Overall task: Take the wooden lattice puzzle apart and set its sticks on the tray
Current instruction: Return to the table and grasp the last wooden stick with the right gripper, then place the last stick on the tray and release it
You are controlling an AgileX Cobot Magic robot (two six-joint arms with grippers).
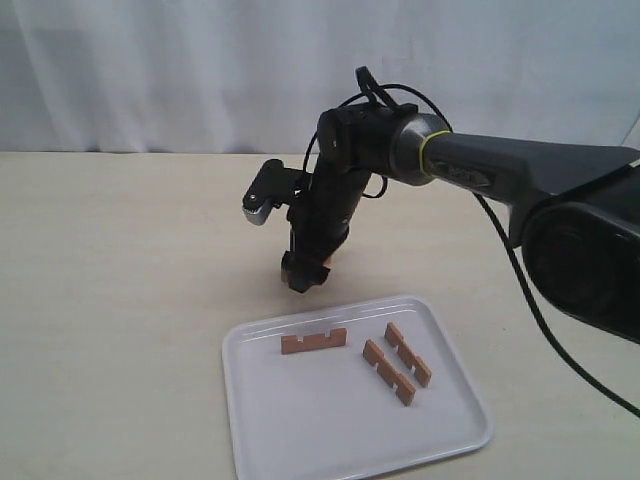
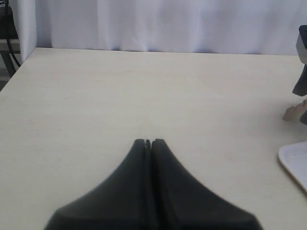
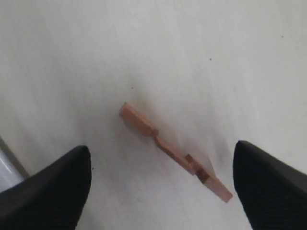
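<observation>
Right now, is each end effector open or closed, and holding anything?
Left end effector: closed, holding nothing.
Right end effector: open, empty, hovering over a loose stick.

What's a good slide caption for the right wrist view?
The right gripper, open, hovers over one notched stick lying on the table.

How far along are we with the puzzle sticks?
Done: three sticks lie on the tray. In hand: the right tool is open over the fourth stick, which lies on the table, ungrasped. Remaining: grip it and place it on the tray. The left tool is shut.
</observation>
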